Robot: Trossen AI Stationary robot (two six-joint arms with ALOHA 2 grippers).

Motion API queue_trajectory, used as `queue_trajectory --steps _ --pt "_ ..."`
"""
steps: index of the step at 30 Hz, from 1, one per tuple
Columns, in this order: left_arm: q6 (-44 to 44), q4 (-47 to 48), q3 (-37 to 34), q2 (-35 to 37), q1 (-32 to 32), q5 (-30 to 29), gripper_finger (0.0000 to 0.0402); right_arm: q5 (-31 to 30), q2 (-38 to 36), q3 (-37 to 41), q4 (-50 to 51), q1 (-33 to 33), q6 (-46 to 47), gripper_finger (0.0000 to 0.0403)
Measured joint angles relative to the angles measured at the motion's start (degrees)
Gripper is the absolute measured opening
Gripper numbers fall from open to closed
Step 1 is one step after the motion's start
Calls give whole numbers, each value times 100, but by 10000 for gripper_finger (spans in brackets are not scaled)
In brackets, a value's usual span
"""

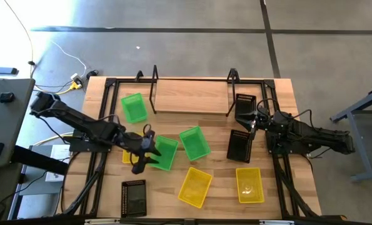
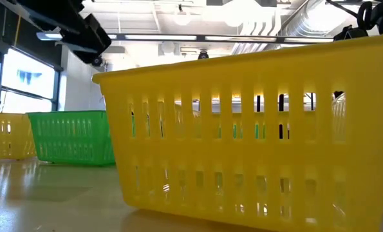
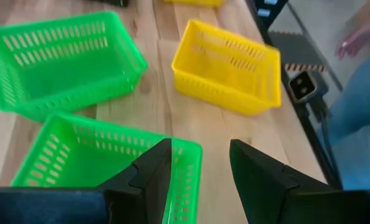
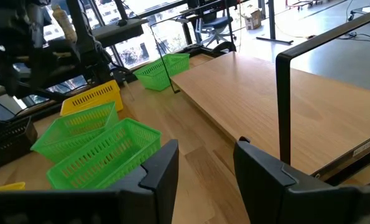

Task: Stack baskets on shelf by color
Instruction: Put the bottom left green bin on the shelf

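Observation:
The shelf (image 1: 191,97) stands at the table's far middle, its wooden plank bare. Three green baskets lie on the table: one by the shelf's left end (image 1: 134,107), two in the middle (image 1: 164,153) (image 1: 194,143). Yellow baskets sit near the front (image 1: 195,186) (image 1: 249,185), and one (image 1: 126,155) is partly under my left arm. Black baskets lie at the front left (image 1: 134,197) and on the right (image 1: 239,145) (image 1: 244,106). My left gripper (image 3: 200,168) is open, slanting down over the rim of the nearer middle green basket (image 3: 104,165). My right gripper (image 4: 206,162) is open by the shelf's right end.
The shelf's black rod frame (image 4: 284,106) rises just ahead of my right gripper. A person's hand (image 3: 359,37) shows beyond the table's edge. In the low view a yellow basket (image 2: 255,129) fills the front. Bare tabletop lies between the shelf and the middle baskets.

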State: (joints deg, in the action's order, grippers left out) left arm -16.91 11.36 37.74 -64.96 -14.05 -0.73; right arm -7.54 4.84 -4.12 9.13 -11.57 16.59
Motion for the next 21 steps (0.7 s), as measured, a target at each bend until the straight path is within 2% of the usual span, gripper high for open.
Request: queue_trajectory --steps 10,21 --pt "0 181 0 -670 -378 -15 152 1 0 0 0 0 -1 140" --pt "13 309 -2 -1209 -592 -485 152 1 0 0 0 2 -8 140"
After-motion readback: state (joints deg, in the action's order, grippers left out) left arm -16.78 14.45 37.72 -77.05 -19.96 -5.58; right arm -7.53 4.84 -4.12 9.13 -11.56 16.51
